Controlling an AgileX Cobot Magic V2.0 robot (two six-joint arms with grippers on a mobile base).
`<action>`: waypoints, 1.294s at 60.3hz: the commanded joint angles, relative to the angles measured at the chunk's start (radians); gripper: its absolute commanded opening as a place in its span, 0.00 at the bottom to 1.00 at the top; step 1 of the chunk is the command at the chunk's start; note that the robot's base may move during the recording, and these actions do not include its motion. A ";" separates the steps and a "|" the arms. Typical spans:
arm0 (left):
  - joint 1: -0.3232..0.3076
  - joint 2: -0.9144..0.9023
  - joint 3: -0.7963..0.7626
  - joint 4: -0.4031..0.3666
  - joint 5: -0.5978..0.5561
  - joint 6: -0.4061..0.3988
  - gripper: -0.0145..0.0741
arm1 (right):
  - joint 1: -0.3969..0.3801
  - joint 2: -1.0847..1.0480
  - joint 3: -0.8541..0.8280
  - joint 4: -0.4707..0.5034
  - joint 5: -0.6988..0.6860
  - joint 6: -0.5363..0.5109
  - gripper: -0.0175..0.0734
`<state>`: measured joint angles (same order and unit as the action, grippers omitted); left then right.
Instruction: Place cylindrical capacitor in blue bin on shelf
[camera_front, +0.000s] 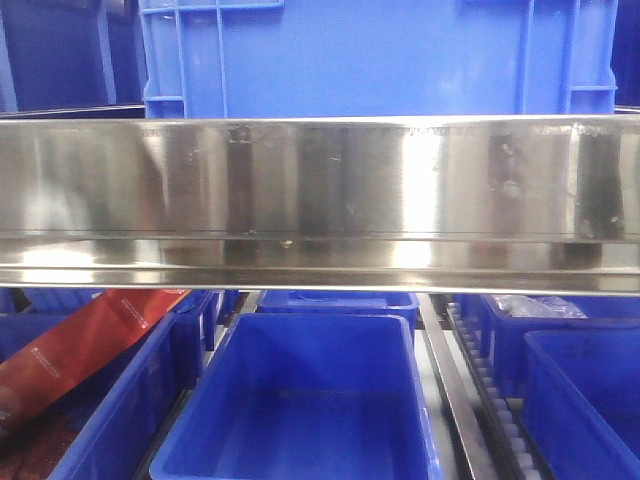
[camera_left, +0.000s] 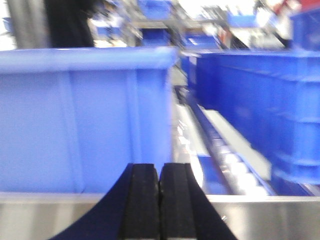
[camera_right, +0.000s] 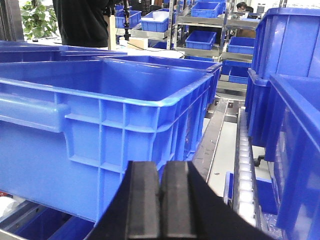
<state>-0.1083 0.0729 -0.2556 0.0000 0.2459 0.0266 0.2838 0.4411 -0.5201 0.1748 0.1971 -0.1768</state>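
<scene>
Scuffed steel shelf (camera_front: 320, 180), blue bins (camera_front: 300, 400)

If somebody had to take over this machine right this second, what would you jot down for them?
Left gripper: shut, nothing visible between the pads, facing a blue bin above the steel shelf rail.
Right gripper: shut, apparently empty, beside another blue bin.
Cylindrical capacitor: not visible in any view.
The front view shows the shelf with an empty blue bin below.
Done: cannot confirm.
Left: locate the capacitor first.
</scene>
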 joint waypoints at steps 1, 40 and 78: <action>0.026 -0.073 0.093 -0.017 -0.064 -0.008 0.04 | -0.005 -0.004 0.002 -0.004 -0.020 -0.005 0.01; 0.033 -0.073 0.256 -0.022 -0.183 -0.008 0.04 | -0.005 -0.006 0.002 -0.004 -0.025 -0.005 0.01; 0.033 -0.073 0.256 -0.022 -0.183 -0.008 0.04 | -0.005 -0.006 0.002 -0.004 -0.025 -0.005 0.01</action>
<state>-0.0778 0.0053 0.0024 -0.0140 0.0777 0.0251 0.2838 0.4411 -0.5201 0.1748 0.1951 -0.1768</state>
